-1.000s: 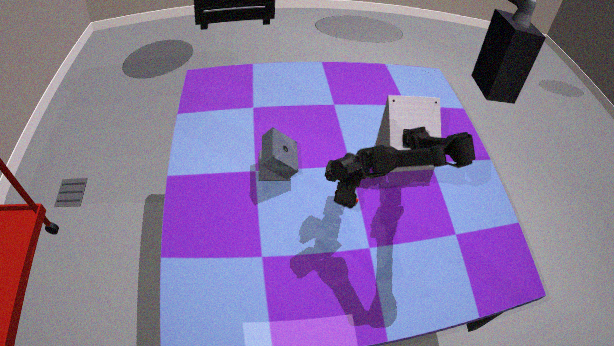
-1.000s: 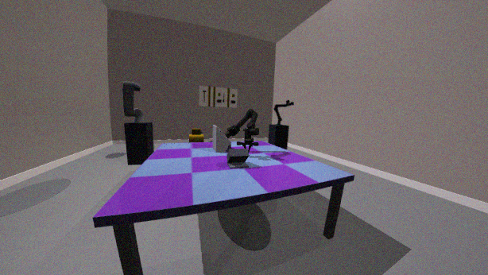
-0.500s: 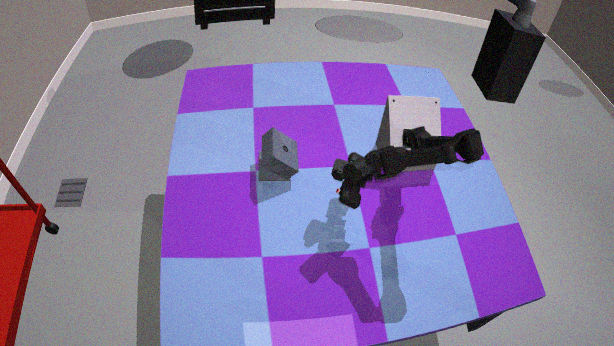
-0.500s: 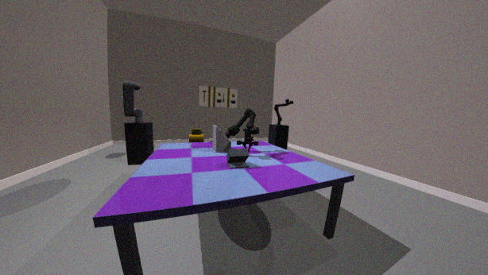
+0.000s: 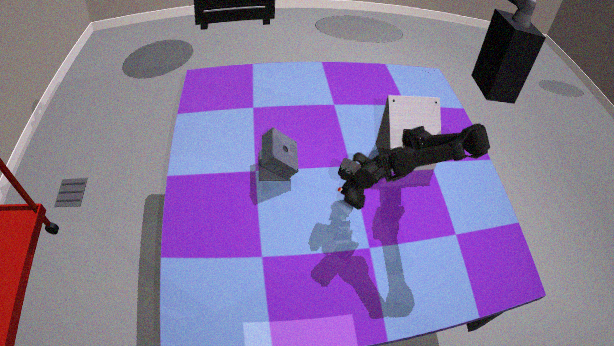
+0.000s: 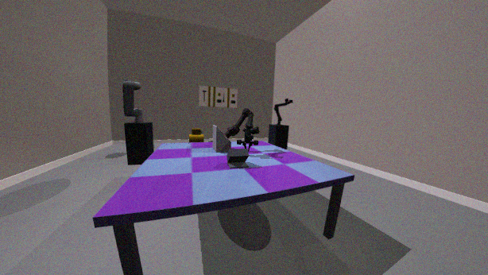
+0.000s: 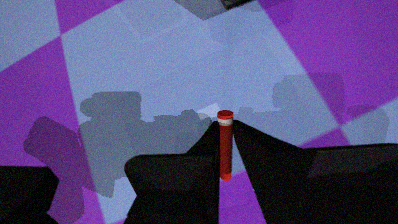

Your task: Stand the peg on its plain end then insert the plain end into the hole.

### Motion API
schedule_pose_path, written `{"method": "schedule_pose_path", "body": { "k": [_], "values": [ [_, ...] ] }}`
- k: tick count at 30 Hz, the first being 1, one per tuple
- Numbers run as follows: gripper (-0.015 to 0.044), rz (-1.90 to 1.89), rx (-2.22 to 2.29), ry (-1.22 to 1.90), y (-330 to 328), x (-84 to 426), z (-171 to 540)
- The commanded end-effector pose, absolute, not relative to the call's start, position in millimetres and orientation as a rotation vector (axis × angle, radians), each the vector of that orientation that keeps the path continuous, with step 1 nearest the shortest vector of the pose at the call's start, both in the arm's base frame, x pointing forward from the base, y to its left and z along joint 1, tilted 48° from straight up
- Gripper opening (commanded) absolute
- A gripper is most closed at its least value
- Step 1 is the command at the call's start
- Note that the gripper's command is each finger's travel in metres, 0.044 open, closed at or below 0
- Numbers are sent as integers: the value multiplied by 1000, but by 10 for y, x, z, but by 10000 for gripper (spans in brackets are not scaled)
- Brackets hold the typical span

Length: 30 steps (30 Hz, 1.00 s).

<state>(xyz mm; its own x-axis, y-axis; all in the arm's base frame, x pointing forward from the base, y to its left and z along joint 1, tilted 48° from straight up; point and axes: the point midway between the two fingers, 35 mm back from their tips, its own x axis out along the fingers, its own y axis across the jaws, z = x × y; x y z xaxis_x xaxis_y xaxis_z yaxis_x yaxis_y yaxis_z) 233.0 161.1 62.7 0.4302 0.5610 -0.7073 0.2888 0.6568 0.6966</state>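
The red peg is between the fingertips. In the wrist view its white-banded end is at the top of the peg and its plain end points to the bottom of the picture. My gripper is shut on the peg and holds it above the table. In the top view the arm hides most of the peg, and in the exterior view the peg is too small to make out. The grey block with the sloped panel stands to the left of the gripper in the top view. Its one dark hole is visible there.
A white upright board stands by the arm's base side, with the arm reaching across in front of it. The checkered table carries both. The arm's shadow falls across the table.
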Motion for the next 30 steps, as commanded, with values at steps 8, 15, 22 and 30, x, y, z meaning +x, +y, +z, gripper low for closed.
{"method": "schedule_pose_path", "body": {
  "k": [8, 15, 22, 30],
  "values": [
    [50, 154, 890, 1055, 1592, 2263, 675],
    [50, 127, 890, 998, 1585, 2222, 699],
    [50, 99, 890, 942, 1580, 2181, 721],
    [50, 68, 888, 878, 1577, 2132, 744]
  ]
}}
